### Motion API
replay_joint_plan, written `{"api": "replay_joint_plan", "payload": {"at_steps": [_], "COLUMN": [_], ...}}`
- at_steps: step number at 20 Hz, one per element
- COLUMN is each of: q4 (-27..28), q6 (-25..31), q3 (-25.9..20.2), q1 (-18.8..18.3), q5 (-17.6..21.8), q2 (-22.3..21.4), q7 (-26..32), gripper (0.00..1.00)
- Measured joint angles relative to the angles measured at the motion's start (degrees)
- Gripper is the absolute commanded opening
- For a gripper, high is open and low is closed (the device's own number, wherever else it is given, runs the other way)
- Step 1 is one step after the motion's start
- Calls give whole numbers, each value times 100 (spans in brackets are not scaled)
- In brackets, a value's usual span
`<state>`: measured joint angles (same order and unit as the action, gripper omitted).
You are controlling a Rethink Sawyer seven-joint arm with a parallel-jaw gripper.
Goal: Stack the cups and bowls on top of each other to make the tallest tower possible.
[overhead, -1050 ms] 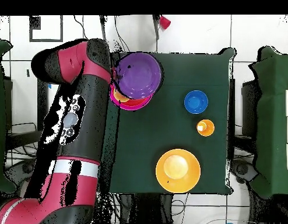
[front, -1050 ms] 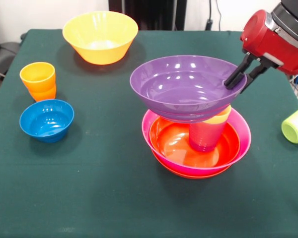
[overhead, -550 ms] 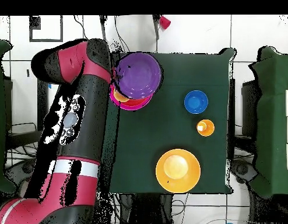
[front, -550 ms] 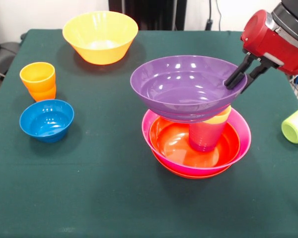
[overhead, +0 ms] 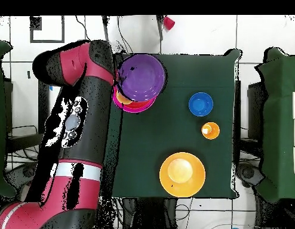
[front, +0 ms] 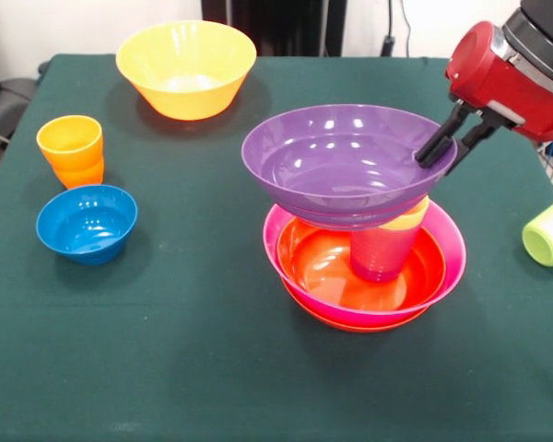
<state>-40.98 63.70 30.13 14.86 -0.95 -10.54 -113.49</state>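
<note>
The red and black arm (front: 511, 69) comes in from the upper right of the front view, its wrist tilted so the gripper (front: 440, 145) slants down and to the left onto the right-hand rim of the purple bowl (front: 348, 164). The two thin black fingers (front: 433, 147) sit close together with the rim between them, one inside the bowl and one outside, so the gripper is clamped on the bowl's edge. That bowl is held, slightly tilted, above a yellow cup (front: 407, 219) nested in a pink-red cup (front: 380, 253), which stand upright inside a red-orange bowl (front: 341, 272) nested in a pink bowl (front: 447, 262), with another red-orange rim showing beneath; this tower stands on the green tablecloth (front: 184, 350) right of centre. In the overhead view the arm (overhead: 78, 125) runs along the table's left side, reaching up to the purple bowl (overhead: 143, 76) near the top left corner. Well apart from the tower are a large yellow bowl (front: 185, 67), an orange cup (front: 70, 149) and, just in front of it, a small blue bowl (front: 86, 223). A lime green cup (front: 550, 232) lies on its side at the right edge.
</note>
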Motion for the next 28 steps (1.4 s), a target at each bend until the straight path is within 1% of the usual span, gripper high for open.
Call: {"api": "replay_joint_plan", "payload": {"at_steps": [22, 26, 28], "q4": [0, 90, 233], "q6": [0, 1, 18], "q3": [-2, -2, -1], "q1": [-1, -19, -41], "q5": [-51, -68, -96], "q2": [6, 39, 94], "q7": [0, 0, 0], "gripper": [0, 0, 0]}}
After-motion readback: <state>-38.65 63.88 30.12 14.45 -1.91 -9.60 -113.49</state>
